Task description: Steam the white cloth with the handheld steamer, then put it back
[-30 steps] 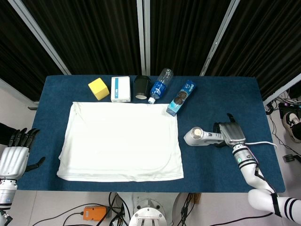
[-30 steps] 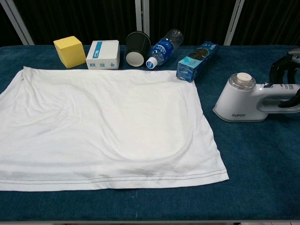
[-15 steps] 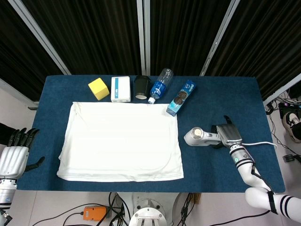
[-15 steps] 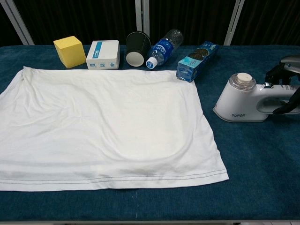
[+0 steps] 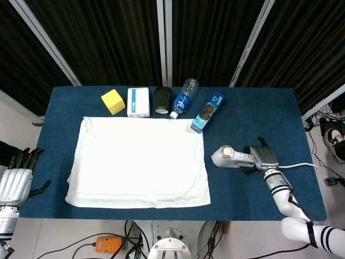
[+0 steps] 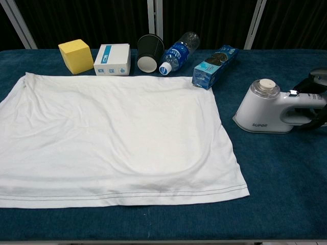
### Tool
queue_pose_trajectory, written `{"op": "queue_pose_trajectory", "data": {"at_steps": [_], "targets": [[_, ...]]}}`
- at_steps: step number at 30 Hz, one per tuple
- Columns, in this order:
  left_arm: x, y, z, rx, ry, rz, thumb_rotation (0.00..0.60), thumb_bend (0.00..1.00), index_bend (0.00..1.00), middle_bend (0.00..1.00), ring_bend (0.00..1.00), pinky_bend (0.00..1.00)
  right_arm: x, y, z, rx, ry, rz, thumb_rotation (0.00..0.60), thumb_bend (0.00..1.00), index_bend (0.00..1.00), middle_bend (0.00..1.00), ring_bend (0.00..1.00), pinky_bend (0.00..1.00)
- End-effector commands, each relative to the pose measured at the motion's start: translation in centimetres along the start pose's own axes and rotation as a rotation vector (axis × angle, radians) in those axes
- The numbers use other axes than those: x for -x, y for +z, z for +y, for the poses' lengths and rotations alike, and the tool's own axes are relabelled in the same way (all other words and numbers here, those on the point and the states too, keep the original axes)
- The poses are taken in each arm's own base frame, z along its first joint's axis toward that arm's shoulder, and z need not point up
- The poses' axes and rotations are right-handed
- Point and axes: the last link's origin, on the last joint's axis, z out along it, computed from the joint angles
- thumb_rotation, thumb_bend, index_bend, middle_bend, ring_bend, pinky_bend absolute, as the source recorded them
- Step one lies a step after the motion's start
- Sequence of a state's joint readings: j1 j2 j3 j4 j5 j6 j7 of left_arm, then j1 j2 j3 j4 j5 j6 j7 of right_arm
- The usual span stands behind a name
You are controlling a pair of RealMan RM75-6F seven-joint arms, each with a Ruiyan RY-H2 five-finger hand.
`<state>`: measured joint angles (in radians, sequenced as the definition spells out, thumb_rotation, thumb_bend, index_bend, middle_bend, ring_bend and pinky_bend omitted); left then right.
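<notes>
White cloth [image 5: 139,162] lies flat on the blue worktop [image 5: 253,108], left and centre of the head view, a few wrinkles, bottom hem near the worktop's front edge. Steamer [image 5: 233,157] sits on the worktop at right of the frame, just beside the cloth's right edge but apart from it; head points left, handle runs right, cord trails off to the right. In the chest view the steamer [image 6: 268,108] stands on its base, handle reaching toward the right frame edge.

Right hand [image 5: 263,157] is on the steamer handle, fingers wrapped round it, grasping the steamer; in the chest view only part of the hand [image 6: 318,88] shows at the right edge.

Left hand [image 5: 16,178] hangs off the worktop at lower left of the head view, fingers released and spread, holding nothing.

Along the top edge of the cloth, left to right: yellow cube [image 5: 113,101], white box [image 5: 138,102], black cup [image 5: 162,99] on its side, bottle [image 5: 183,97] lying down, blue cookie pack [image 5: 207,111] touching or just at the cloth's upper right corner.
</notes>
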<state>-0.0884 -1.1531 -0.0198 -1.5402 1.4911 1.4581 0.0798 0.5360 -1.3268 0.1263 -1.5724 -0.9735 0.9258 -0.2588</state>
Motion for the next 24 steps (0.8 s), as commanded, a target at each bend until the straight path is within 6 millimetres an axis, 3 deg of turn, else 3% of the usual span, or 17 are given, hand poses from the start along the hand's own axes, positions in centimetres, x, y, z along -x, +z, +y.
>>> {"op": "queue_pose_trajectory", "data": {"at_steps": [1,12,24], "targets": [[0.1,0.1,0.0,0.003,-0.001,-0.001,0.6,0.16,0.09,0.09,0.0,0.0,0.2,-0.2,0.1,0.01,0.035,-0.01,0.6,0.2,0.64,0.63,0.63,0.07],[0.2,0.3,0.0,0.005,-0.005,-0.003,0.6,0.16,0.09,0.09,0.0,0.0,0.4,-0.5,0.2,0.047,0.139,-0.025,0.6,0.2,0.7,0.68,0.68,0.11],[0.3,0.2,-0.1,-0.001,-0.005,-0.004,0.6,0.16,0.09,0.09,0.0,0.0,0.4,0.7,-0.6,0.001,0.187,-0.038,0.6,0.2,0.92,0.84,0.85,0.49]]}}
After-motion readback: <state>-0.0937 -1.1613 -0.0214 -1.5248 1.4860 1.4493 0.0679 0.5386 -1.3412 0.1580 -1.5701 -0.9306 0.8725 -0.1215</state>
